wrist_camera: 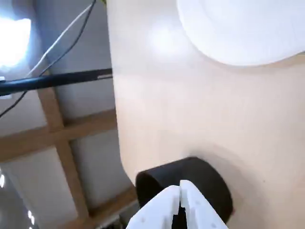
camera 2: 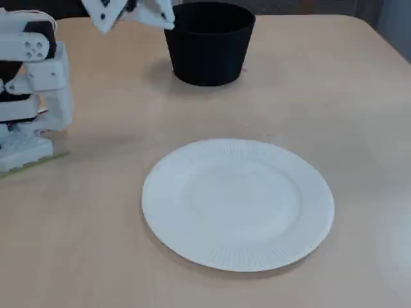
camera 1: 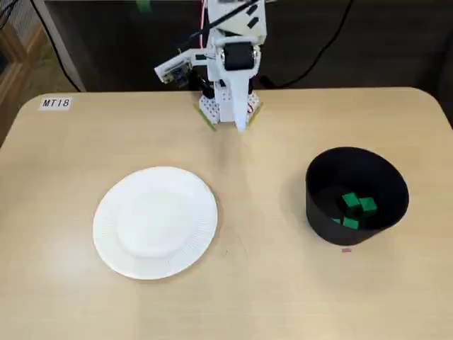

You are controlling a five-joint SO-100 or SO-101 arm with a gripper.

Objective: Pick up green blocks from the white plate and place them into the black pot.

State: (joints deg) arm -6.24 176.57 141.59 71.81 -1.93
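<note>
- Fingers (wrist_camera: 159, 210): two, white, pressing together at the tips with nothing between them in the wrist view. Their lower part is running off the bottom edge.
- Arm (camera 1: 237, 71): white, sitting folded at the far edge of the worktop in a fixed view. The frame is cutting off its top.
- Green blocks (camera 1: 352, 207): a small cluster lying on the bottom of the pot. They are crowding each other, so the count is hard to make out. The pot's wall is hiding them in the other fixed view and in the wrist view.
- Pot (camera 1: 318, 191): black, standing upright at the right of that fixed view, well apart from the plate.
- Plate (camera 1: 156, 222): white with a ribbed rim, lying flat at the left. The top edge is cropping it in the wrist view.
- Worktop (camera 1: 269, 283): pale wood, carrying everything.
- Label (camera 1: 55, 103): reading "MT18", sitting near the far left corner.
- Red mark (camera 1: 346, 249): lying just beside the pot's base, too small to identify.
</note>
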